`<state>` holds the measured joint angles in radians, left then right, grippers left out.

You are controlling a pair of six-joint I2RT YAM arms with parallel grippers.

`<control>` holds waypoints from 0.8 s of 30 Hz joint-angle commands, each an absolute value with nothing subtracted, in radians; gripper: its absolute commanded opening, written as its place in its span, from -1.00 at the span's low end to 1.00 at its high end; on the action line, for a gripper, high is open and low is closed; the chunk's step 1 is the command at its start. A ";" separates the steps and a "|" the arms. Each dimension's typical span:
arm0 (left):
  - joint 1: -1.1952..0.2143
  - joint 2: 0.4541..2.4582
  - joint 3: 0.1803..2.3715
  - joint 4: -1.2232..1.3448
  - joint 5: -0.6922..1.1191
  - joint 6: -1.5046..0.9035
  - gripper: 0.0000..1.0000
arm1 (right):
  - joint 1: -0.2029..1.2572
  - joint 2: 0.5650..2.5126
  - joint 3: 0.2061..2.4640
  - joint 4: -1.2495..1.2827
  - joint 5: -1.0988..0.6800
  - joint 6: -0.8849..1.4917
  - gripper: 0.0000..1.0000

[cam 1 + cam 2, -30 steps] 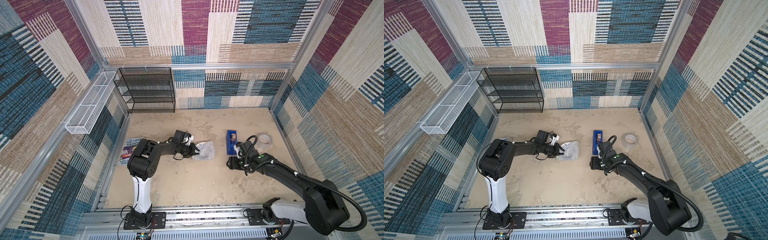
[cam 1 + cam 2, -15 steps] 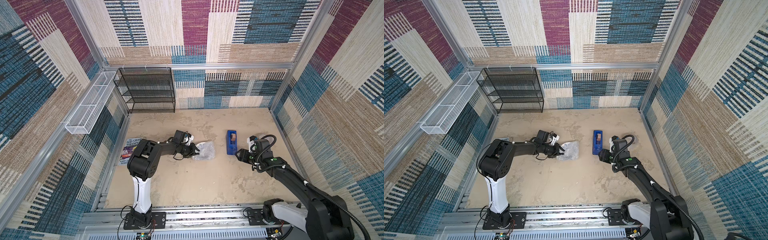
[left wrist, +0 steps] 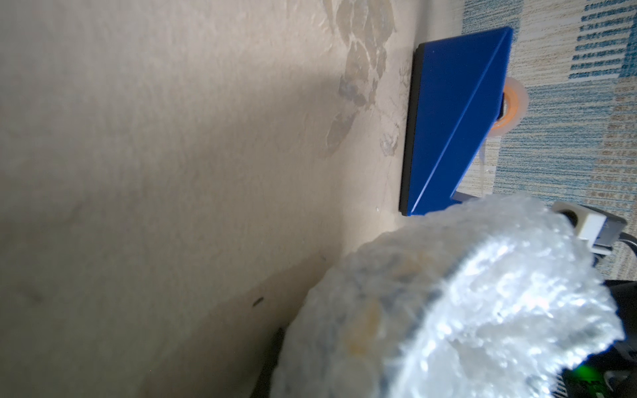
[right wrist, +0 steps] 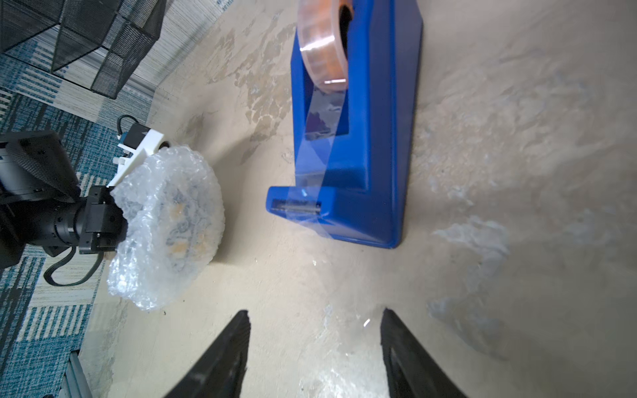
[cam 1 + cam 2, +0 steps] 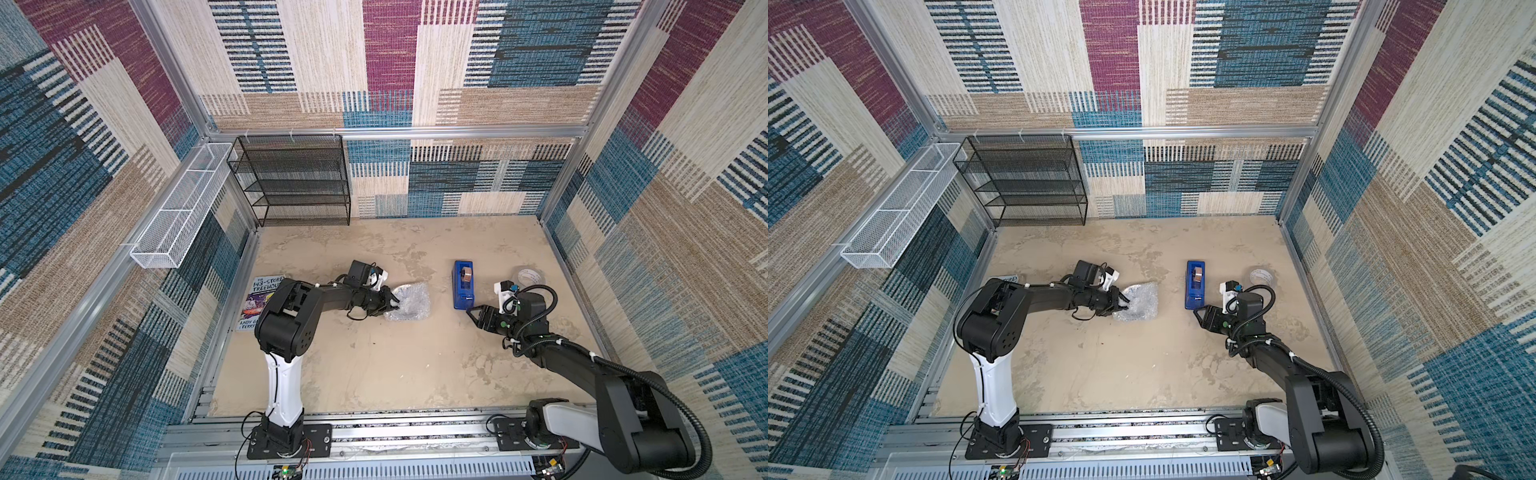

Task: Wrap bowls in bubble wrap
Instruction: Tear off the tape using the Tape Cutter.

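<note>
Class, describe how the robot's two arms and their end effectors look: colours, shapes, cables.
The left arm and right arm are black and jointed, each with a white link near its base. Each wrist carries a white camera mount and looping black cables. The right end effector has two black tapering fingers; the left end effector is black too.

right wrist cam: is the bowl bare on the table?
No: the bubble wrap is bunched around the bowl, whose blue and yellow pattern shows only blurred through the plastic.
</note>
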<state>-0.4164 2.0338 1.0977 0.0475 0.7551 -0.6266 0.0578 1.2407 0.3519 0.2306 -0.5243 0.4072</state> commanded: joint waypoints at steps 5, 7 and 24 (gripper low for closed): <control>-0.426 2.048 1.095 -0.068 0.655 -0.630 -1.00 | 0.046 1.372 0.391 0.381 -0.596 0.376 0.22; -0.427 2.046 1.094 -0.069 0.652 -0.630 -1.00 | 0.045 1.399 0.397 0.400 -0.609 0.367 0.21; -0.428 2.045 1.100 -0.078 0.653 -0.623 -1.00 | 0.023 1.587 0.469 0.419 -0.755 0.322 -0.13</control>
